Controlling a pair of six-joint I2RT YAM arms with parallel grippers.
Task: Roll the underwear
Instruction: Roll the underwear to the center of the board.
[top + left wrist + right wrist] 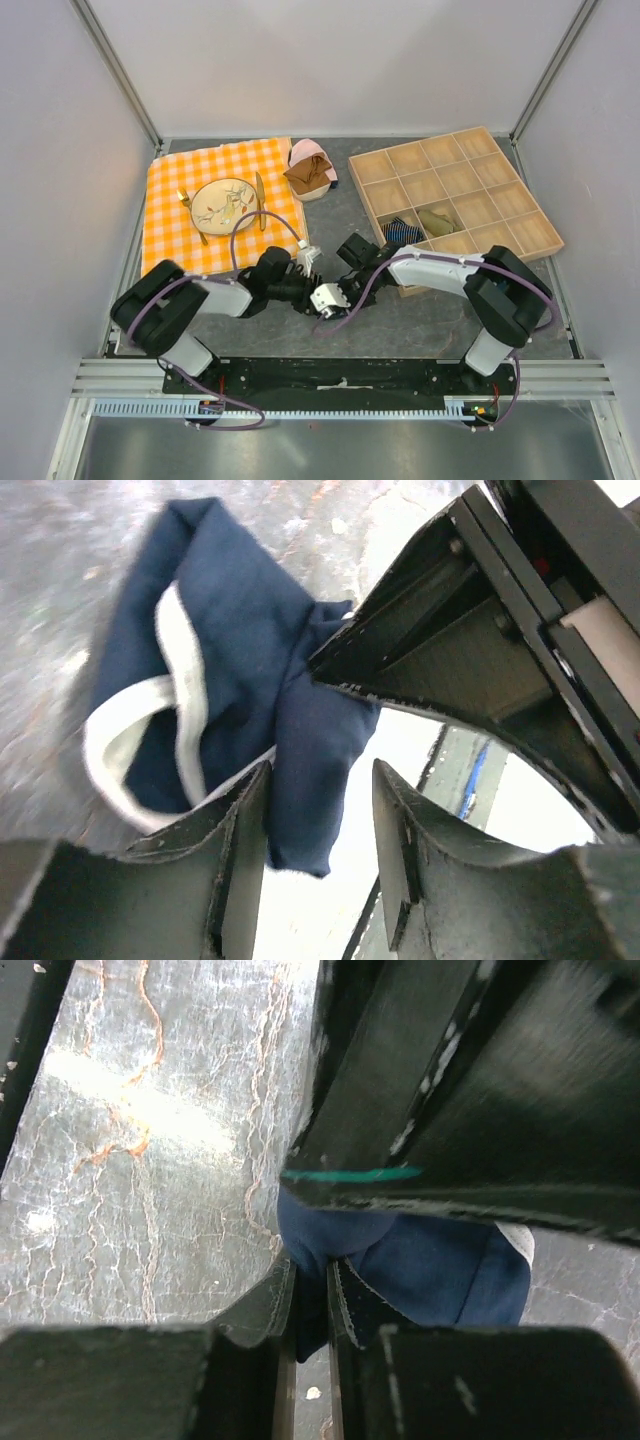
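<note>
The underwear [230, 650] is navy-blue cloth with a white trim, bunched up on the grey table between my two grippers. In the left wrist view a fold of it hangs between my left gripper's [320, 770] jaws, which stand apart and do not pinch it. In the right wrist view my right gripper [310, 1275] is shut on a fold of the underwear [440, 1260]. In the top view my left gripper [305, 288] and right gripper [340, 300] meet at the table's middle front, and the cloth is hidden under them.
An orange checked cloth [170, 215] with a plate [224, 203] and cutlery lies at the back left. Brown and pink garments [310, 170] lie beside it. A wooden compartment tray [500, 195] at the right holds a striped rolled cloth [402, 232] and an olive cloth [435, 220].
</note>
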